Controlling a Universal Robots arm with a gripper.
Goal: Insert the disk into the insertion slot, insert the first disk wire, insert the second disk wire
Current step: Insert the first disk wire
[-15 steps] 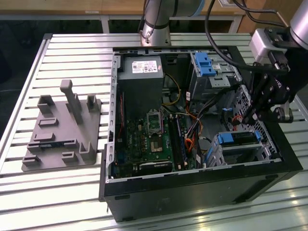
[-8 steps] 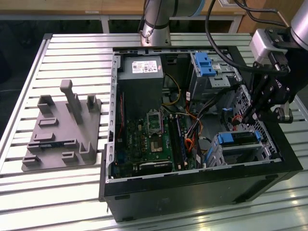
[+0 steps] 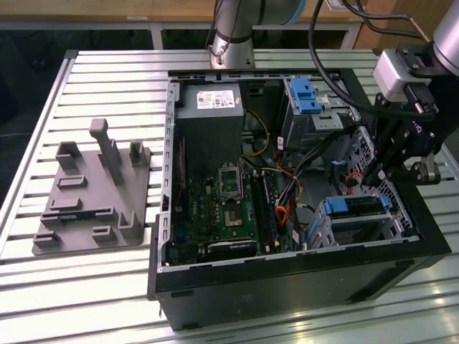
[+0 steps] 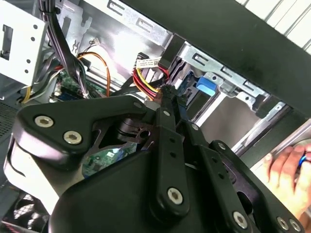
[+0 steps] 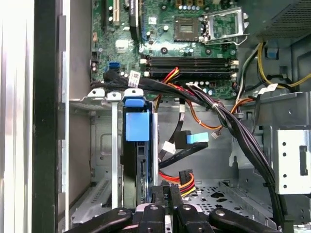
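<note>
The disk (image 3: 356, 206), silver in a blue carrier, lies inside the insertion slot (image 3: 337, 231), a low perforated metal cage at the exterior view's right. In the first wrist view the disk stands edge-on, with its blue carrier tab (image 5: 136, 124) toward the motherboard. My gripper (image 3: 374, 170) hangs just above the cage, its fingers (image 5: 158, 193) drawn together with nothing visible between them. A black disk wire plug on red, yellow and black leads (image 5: 186, 176) lies right beside the fingertips (image 4: 167, 92). A second disk wire ends in a blue plug (image 5: 197, 138) farther off.
A taller grey bay with a blue latch (image 3: 305, 94) stands behind the cage. Thick black cable bundles (image 5: 243, 133) cross the case beside the motherboard (image 3: 229, 208). A person's hand (image 4: 287, 166) rests outside the case wall. A grey fixture plate (image 3: 93, 193) lies on the slatted table.
</note>
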